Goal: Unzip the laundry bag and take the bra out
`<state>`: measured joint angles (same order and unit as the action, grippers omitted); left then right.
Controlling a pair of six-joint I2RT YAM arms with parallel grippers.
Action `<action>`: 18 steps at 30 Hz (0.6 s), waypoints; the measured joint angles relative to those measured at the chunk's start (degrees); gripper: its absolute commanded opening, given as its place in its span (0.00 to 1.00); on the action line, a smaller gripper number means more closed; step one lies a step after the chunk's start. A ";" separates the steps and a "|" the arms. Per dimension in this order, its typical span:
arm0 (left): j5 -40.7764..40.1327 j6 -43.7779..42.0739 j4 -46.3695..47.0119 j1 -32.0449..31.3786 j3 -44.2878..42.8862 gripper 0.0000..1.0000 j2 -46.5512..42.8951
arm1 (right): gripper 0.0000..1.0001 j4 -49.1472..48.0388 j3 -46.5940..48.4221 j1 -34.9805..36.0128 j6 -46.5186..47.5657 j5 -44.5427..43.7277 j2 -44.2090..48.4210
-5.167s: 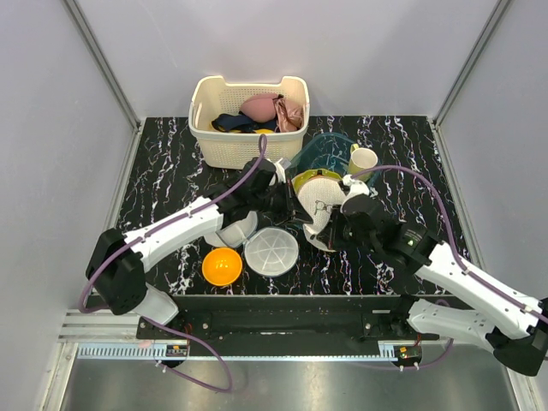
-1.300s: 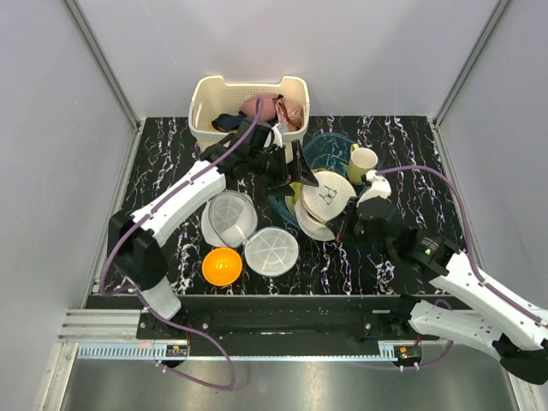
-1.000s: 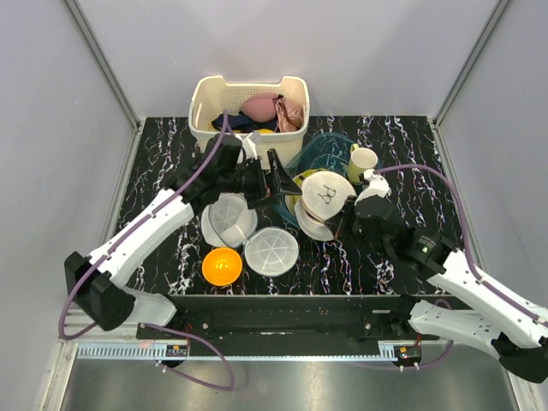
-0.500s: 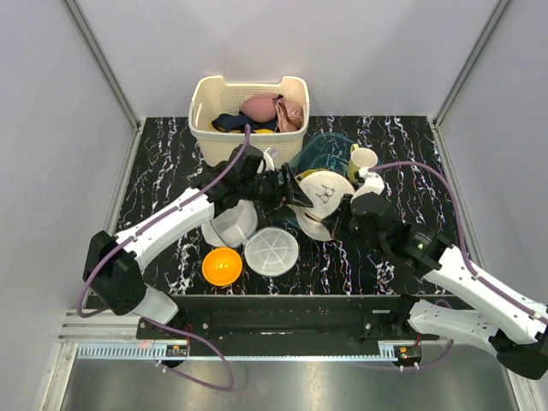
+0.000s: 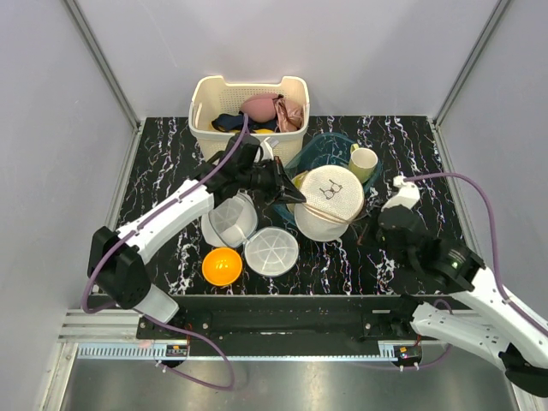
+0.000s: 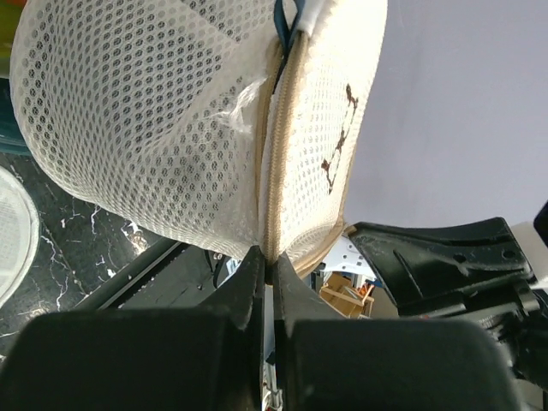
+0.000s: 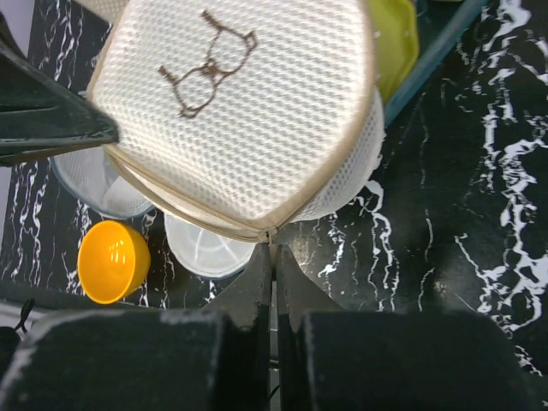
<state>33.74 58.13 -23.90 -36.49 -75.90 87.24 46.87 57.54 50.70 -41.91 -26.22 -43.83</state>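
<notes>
An orange bowl [image 5: 222,265] and a white ribbed dish [image 5: 271,251] sit at the left of the black marble table [image 5: 163,171]. The left gripper [image 6: 267,259], jaws pressed together, pinches the zip seam of the laundry bag [image 5: 330,201], which is held tilted at centre, in front of a teal rack [image 5: 318,147]. The right gripper [image 7: 273,248], jaws likewise shut tight, nips the bag's rim from the right.

The laundry bag [image 5: 330,201] is right of the dishes [image 5: 271,251], before the basket [image 5: 210,144].
</notes>
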 measured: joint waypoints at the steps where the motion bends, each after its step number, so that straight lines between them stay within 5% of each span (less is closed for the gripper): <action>1: 0.52 -0.11 -0.11 0.22 -0.22 0.00 0.00 | 0.00 0.74 -0.24 -0.35 -0.13 -0.79 1.09; 9: 3.87 -2.86 -0.96 0.35 -6.25 0.05 2.91 | 0.00 2.29 -0.24 -0.83 -0.90 -1.44 1.14; 10: 4.04 -3.34 -1.20 0.46 -7.85 0.13 4.17 | 0.00 1.88 -0.20 -0.90 -0.76 -0.94 0.37; 11: 4.04 -3.82 -1.31 0.50 -9.11 0.36 5.33 | 0.00 1.42 -0.15 -0.94 -0.57 -0.46 -0.31; 14: 4.02 -5.33 -3.58 0.83 -15.50 0.76 10.71 | 0.00 -0.94 0.17 -1.01 0.24 1.40 -3.65; 18: 3.48 -7.69 -5.97 1.07 -18.78 0.94 13.57 | 0.00 -5.09 0.61 -1.03 0.85 3.48 -8.55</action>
<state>37.21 50.43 -29.87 -35.42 -94.67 100.82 41.78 58.15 49.67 -41.06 -22.74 -52.38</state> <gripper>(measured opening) 0.834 0.018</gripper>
